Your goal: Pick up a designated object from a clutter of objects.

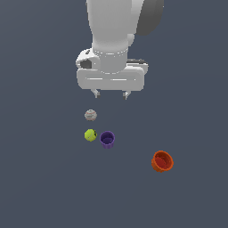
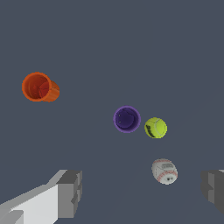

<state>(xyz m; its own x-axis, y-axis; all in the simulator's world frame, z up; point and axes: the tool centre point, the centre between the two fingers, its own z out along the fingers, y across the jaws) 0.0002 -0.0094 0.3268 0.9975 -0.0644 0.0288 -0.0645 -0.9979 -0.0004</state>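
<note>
Nothing is being held yet: the yellow-green ball (image 1: 90, 135) is lying on the worktop (image 1: 44, 187), below and ahead of the hand (image 1: 111, 94), touching or almost touching the purple cup (image 1: 107, 139). The grey striped ball (image 1: 91, 115) is lying nearer the hand, the orange-red cup (image 1: 162, 161) well apart. The hand is hanging open and empty above them, so approaching, gripping and lifting are all remaining.

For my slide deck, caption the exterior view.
Open gripper hovers above yellow-green ball, grey striped ball, purple cup and orange-red cup.
</note>
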